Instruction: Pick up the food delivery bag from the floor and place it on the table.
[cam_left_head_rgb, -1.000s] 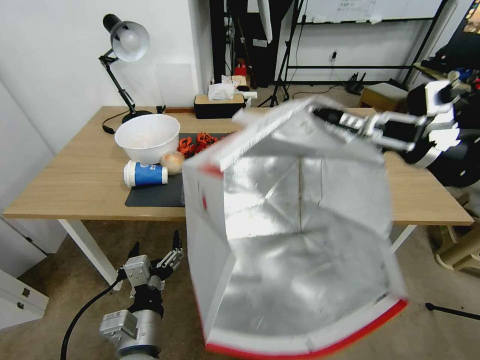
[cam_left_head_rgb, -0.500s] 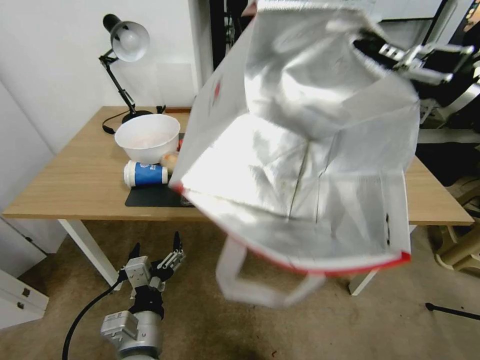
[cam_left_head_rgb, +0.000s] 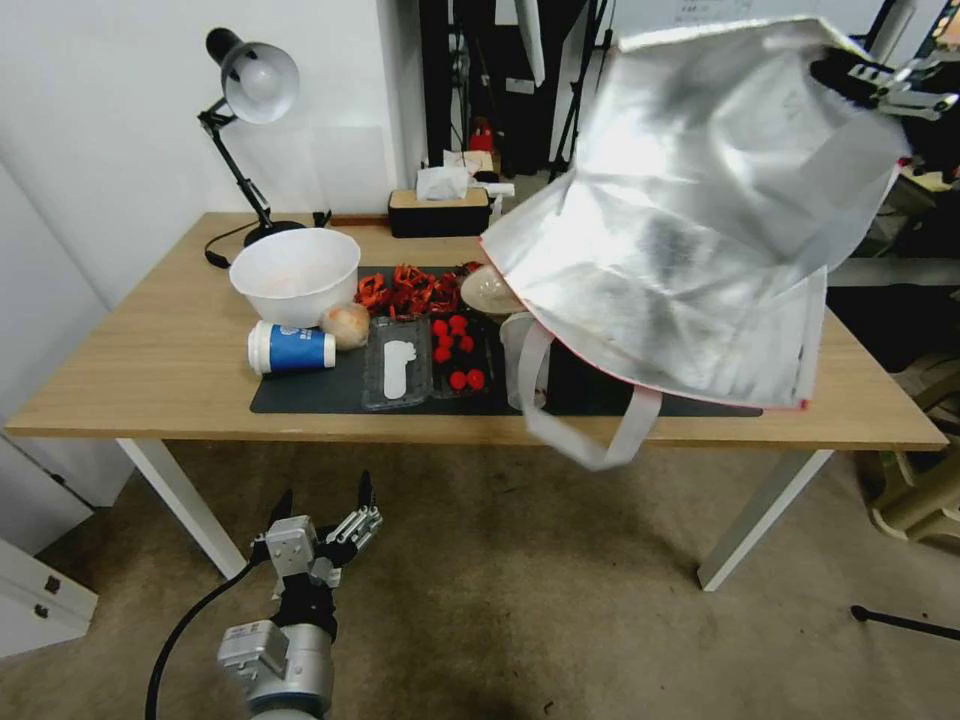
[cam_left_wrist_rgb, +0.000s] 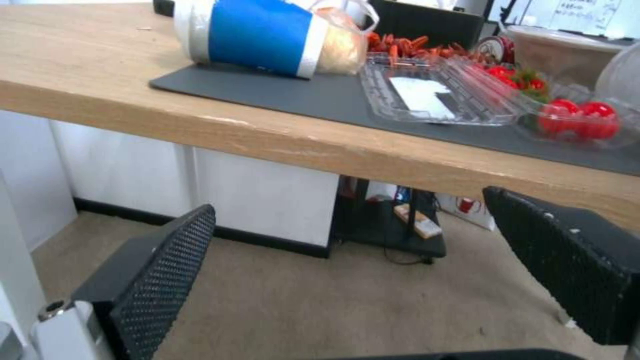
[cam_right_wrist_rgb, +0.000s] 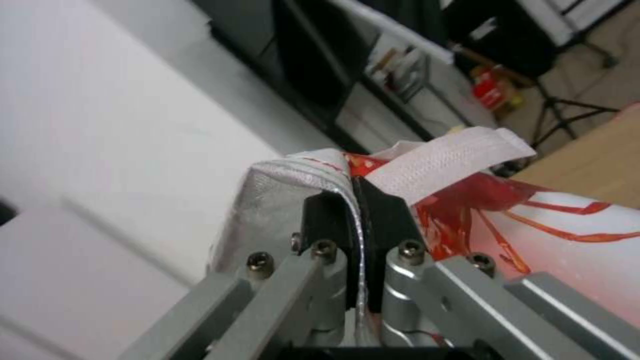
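1. Head view. The food delivery bag (cam_left_head_rgb: 700, 230) hangs in the air above the right half of the counter (cam_left_head_rgb: 150, 360), tilted, its silver foil lining facing the camera and one white strap handle (cam_left_head_rgb: 585, 420) dangling over the counter's front edge. The right end effector (cam_left_head_rgb: 850, 75) is clamped on the bag's upper rim at the far right. On the counter: dark grey mat (cam_left_head_rgb: 310, 390), white bowl (cam_left_head_rgb: 294, 273), blue-and-white cup (cam_left_head_rgb: 290, 348) lying on its side, clear plastic tray (cam_left_head_rgb: 397, 362), red fruit (cam_left_head_rgb: 455, 345), desk lamp (cam_left_head_rgb: 245, 100), tissue box (cam_left_head_rgb: 440, 205). The left end effector (cam_left_head_rgb: 320, 510) hangs low over the floor (cam_left_head_rgb: 560, 600), in front of the counter's left leg, fingers spread apart and empty.

2. Left wrist view. The left end effector (cam_left_wrist_rgb: 363, 260) has its black textured fingers (cam_left_wrist_rgb: 163, 280) well apart, nothing between them, below the counter's (cam_left_wrist_rgb: 280, 145) front edge. The cup (cam_left_wrist_rgb: 257, 37), tray (cam_left_wrist_rgb: 433, 95) and red fruit (cam_left_wrist_rgb: 577, 117) lie on the mat (cam_left_wrist_rgb: 267, 92) above.

3. Right wrist view. The right end effector (cam_right_wrist_rgb: 357, 215) is closed on the bag's (cam_right_wrist_rgb: 280, 200) foil-lined rim; the white strap (cam_right_wrist_rgb: 447, 160) lies just beside the fingertips.
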